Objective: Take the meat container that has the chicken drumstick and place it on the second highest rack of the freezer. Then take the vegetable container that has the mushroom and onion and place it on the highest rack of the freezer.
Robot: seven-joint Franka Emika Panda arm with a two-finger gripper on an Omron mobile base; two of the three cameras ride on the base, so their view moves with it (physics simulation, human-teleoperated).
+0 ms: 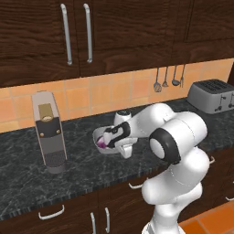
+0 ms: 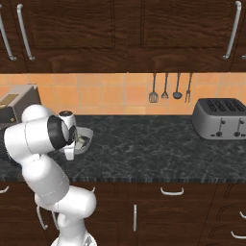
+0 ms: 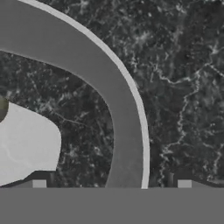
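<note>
The vegetable container [image 1: 97,135] is a grey bowl on the dark counter, with the purple onion [image 1: 101,143] showing inside it. My gripper [image 1: 108,140] reaches down over the bowl's near side. In the hand view the gripper [image 3: 111,183] is open, and the bowl's curved rim [image 3: 131,131] runs between the two fingertips [image 3: 39,183]. A pale lump [image 3: 26,144] that looks like the mushroom lies inside the bowl. From the right base view the bowl [image 2: 86,136] peeks out beside my hand. The meat container, the chicken drumstick and the freezer with its racks are out of view.
A tall coffee machine [image 1: 48,132] stands left of the bowl. A silver toaster [image 2: 220,117] sits at the far right of the counter. Utensils [image 2: 166,89] hang on the tiled wall. Dark cabinets hang above, and drawers run below the counter edge.
</note>
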